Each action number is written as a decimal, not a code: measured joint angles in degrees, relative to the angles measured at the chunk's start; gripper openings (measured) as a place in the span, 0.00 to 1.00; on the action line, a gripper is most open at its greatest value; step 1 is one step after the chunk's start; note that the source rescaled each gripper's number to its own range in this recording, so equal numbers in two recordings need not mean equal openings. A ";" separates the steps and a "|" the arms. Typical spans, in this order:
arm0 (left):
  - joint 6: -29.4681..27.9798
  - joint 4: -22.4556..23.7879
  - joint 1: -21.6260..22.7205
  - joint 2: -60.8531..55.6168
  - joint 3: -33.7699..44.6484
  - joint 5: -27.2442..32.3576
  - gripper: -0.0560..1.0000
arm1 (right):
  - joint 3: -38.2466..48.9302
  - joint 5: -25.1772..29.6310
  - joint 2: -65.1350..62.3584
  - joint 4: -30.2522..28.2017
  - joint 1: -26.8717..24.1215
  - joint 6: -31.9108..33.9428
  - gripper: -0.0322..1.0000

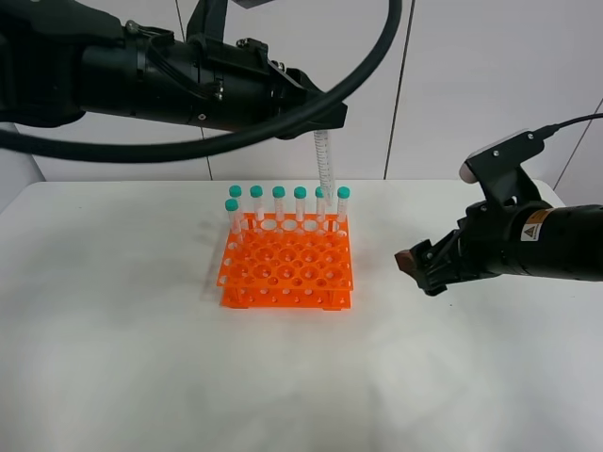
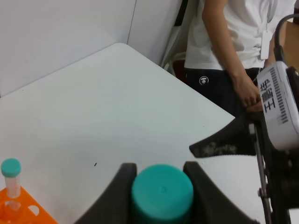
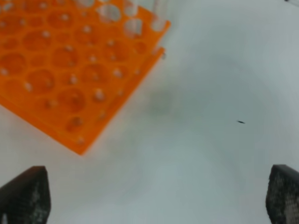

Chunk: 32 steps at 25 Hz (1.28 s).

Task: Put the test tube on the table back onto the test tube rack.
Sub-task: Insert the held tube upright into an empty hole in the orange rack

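- The test tube (image 1: 325,162) was slim and clear, its teal cap clamped in the closed left gripper (image 2: 161,179).
- It hung over the back row of the orange rack (image 1: 287,268), near the right end.
- Seven more capped tubes (image 1: 279,202) stood in the one rack.
- The held tube was upright, long axis vertical, cap up.
- The right gripper (image 1: 416,268) gaped wide, empty, over the table (image 1: 113,358).

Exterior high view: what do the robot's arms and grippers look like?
Both arms are black cylinders. A thick black cable loops over the left arm; the right arm carries a black camera mount and a yellow warning sticker. The right gripper is dark.
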 joint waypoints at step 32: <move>0.00 0.04 0.00 0.00 0.00 1.04 0.05 | 0.00 2.99 -0.05 -5.91 -20.00 13.24 1.00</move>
